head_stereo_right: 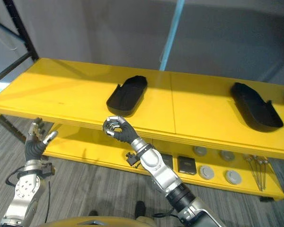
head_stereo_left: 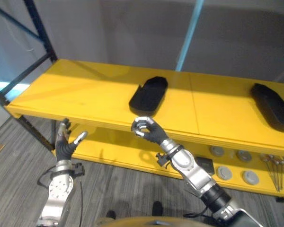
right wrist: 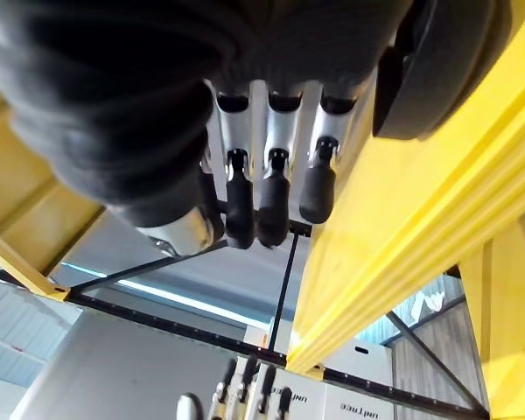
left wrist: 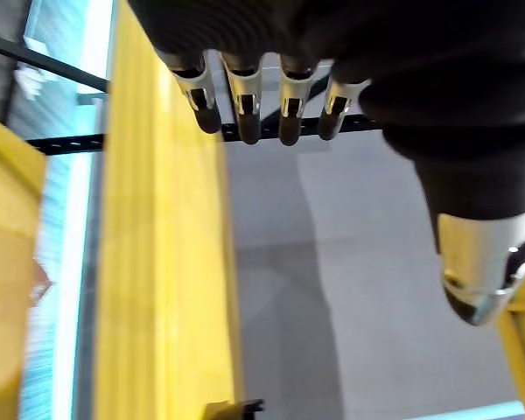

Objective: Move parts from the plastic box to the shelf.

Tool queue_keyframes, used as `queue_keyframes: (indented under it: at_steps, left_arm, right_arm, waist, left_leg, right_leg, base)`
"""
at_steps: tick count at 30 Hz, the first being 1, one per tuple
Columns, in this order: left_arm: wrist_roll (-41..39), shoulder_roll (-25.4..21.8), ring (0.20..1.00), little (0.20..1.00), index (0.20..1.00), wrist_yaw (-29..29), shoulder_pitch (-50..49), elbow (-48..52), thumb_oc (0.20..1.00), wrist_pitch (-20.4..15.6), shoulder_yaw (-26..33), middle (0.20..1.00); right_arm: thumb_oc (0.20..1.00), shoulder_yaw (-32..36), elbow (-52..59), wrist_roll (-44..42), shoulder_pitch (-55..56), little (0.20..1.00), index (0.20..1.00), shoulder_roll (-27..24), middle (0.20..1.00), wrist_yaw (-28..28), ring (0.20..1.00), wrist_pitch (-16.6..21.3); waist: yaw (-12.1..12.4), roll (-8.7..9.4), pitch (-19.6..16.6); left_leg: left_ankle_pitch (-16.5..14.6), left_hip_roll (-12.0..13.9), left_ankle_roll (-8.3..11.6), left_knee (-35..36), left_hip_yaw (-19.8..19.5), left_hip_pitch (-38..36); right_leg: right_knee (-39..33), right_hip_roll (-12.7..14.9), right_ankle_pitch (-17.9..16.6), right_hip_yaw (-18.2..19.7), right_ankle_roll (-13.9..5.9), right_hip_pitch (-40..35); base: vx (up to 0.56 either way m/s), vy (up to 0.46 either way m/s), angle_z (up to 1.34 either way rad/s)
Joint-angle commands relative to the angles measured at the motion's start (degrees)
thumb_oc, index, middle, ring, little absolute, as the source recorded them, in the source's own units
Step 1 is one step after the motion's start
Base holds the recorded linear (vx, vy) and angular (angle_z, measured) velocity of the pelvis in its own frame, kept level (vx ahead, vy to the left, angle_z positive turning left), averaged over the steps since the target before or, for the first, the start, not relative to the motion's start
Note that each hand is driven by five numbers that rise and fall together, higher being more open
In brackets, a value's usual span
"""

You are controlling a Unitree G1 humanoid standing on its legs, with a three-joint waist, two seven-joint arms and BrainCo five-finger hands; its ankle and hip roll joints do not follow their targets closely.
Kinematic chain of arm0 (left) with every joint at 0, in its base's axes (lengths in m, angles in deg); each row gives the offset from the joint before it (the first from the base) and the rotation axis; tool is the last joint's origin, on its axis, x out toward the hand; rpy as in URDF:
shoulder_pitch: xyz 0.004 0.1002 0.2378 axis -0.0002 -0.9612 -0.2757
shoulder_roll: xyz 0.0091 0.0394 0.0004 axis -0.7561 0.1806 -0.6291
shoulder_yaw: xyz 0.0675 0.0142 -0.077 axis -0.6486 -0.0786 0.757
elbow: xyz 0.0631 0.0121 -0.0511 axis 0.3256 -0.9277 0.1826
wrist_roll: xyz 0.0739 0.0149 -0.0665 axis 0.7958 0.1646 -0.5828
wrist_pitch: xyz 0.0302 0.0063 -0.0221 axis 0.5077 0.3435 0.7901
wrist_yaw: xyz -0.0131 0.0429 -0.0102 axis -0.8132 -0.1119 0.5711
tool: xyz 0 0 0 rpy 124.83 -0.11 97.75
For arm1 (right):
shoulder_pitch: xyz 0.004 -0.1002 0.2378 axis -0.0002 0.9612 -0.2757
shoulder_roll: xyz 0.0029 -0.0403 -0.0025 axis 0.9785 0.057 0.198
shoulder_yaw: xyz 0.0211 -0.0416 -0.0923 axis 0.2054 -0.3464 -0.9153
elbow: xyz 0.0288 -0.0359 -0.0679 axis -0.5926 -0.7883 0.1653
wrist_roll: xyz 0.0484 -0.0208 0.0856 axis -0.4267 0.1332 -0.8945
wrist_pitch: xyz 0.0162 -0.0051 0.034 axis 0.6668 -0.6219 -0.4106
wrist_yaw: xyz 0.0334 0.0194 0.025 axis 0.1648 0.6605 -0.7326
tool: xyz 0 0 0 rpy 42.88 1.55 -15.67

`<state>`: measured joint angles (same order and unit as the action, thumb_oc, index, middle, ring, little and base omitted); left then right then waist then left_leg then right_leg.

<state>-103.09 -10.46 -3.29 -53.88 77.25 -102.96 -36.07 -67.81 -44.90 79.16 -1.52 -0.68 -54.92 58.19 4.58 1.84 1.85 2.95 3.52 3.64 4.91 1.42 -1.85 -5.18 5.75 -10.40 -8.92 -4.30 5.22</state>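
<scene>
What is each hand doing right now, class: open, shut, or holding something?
Left hand: open, fingers straight, holding nothing.
Right hand: shut, fingers curled, holding nothing.

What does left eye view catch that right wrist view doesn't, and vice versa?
Left eye view alone: the black part at the right end, plus grey discs on the lower board. Right wrist view alone: the right hand from close up, fingers curled and holding nothing, and the left hand far beyond it. Shared: the yellow shelf, the mid-shelf black part and both hands.
</scene>
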Motion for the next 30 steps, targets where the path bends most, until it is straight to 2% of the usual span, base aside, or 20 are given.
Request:
queue_keyframes:
  at_steps: [1,9,20,21,30]
  left_arm:
    - [-2.2,-3.2,1.0,1.0,1.0,2.1,4.7,1.8,1.0,-2.9,1.4,1.0]
    - [-4.4,-4.1,1.0,1.0,1.0,2.1,7.1,0.3,1.0,-2.5,-1.1,1.0]
    - [-5.9,-4.8,1.0,1.0,1.0,3.2,8.8,0.2,1.0,-2.1,-4.6,1.0]
    - [-6.5,-4.7,1.0,1.0,1.0,3.0,8.7,0.4,1.0,-2.2,-5.2,1.0]
    - [-7.5,-4.9,1.0,1.0,1.0,4.0,8.5,0.7,1.0,-1.8,-7.6,1.0]
  right_arm:
    - [0.2,0.0,0.7,-0.6,-8.1,0.2,0.2,1.5,0.2,3.3,0.2,2.3]
    - [0.2,-0.7,-6.5,0.3,-15.1,0.2,0.2,4.7,0.2,7.3,0.2,1.5]
    - [0.2,-1.2,-11.5,3.0,-18.5,0.2,0.2,6.2,0.2,10.3,0.2,0.3]
    - [0.2,-0.7,-14.5,4.1,-19.2,0.2,0.2,6.8,0.2,11.8,0.2,-0.2]
    - [0.2,4.5,-21.4,2.3,-22.2,0.2,0.2,6.1,0.2,16.1,0.2,-0.6]
  waist:
    - [1.5,-0.1,4.0]
    - [4.0,-0.95,5.8]
    - [5.0,-2.13,7.1]
    - [5.2,-2.84,7.3]
    - [5.5,-4.3,7.7]
  left_leg:
    - [-4.2,-0.6,0.35,0.1,-1.8,1.5]
    - [-3.0,-1.0,0.5,0.1,-3.9,4.7]
    - [-2.3,-1.5,0.45,0.1,-4.7,7.1]
    - [-2.2,-1.7,0.37,0.1,-5.0,7.6]
    - [-1.9,-2.1,0.18,0.1,-5.3,8.9]
  right_leg:
    - [0.2,1.5,10.3,-1.9,-2.69,-8.1]
    - [0.2,1.8,10.1,-3.9,-2.8,-6.1]
    - [0.2,2.0,9.9,-4.4,-2.83,-4.2]
    - [0.2,2.2,9.8,-4.5,-2.88,-3.8]
    - [0.2,2.2,9.6,-4.6,-2.86,-2.6]
  base:
    - [-0.04,-0.017,0.27]
    - [-0.02,0.002,0.2]
    - [-0.01,-0.006,0.06]
    - [0.0,0.0,0.0]
    - [0.0,0.0,0.0]
